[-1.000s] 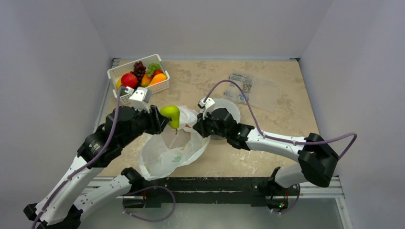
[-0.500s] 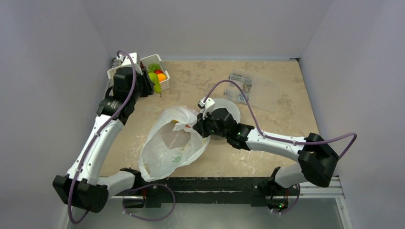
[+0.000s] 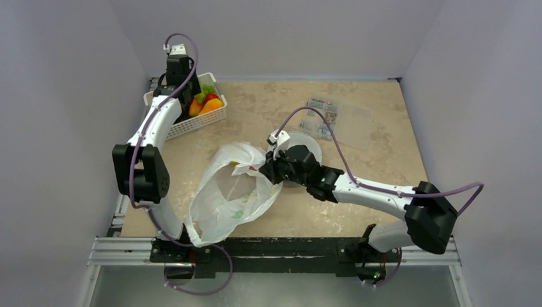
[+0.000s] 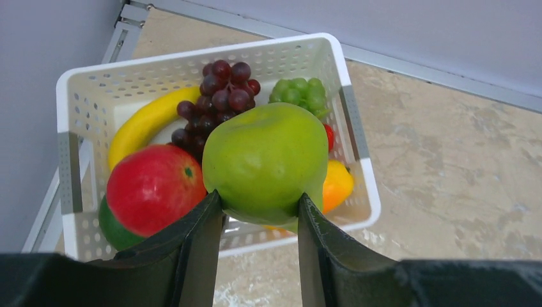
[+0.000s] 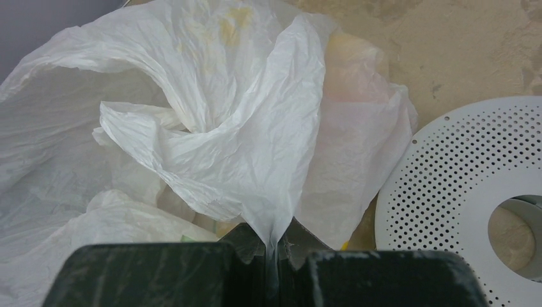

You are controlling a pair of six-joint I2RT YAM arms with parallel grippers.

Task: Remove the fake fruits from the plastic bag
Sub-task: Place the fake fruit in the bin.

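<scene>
My left gripper (image 4: 261,199) is shut on a green pear (image 4: 265,160) and holds it just above the white slotted basket (image 4: 192,54). From above, that gripper (image 3: 186,96) hangs over the basket (image 3: 185,128) at the far left. A red apple (image 4: 153,188), purple grapes (image 4: 217,102), green grapes (image 4: 299,94) and a banana (image 4: 144,121) lie in the basket. The plastic bag (image 3: 227,195) lies open at the table's middle front. My right gripper (image 3: 263,171) is shut on a pinched fold of the plastic bag (image 5: 211,128), right gripper (image 5: 275,246). A pale yellow shape (image 5: 355,61) shows through the film.
A white perforated disc (image 3: 307,146) lies under the right wrist, close beside the bag, and fills the right side of the right wrist view as the disc (image 5: 466,173). A flat clear packet (image 3: 339,118) lies at the back right. Walls close in on three sides.
The left arm has swung from over the bag to the far-left basket, carrying the green pear. The right gripper has kept its hold on the bag without moving.
</scene>
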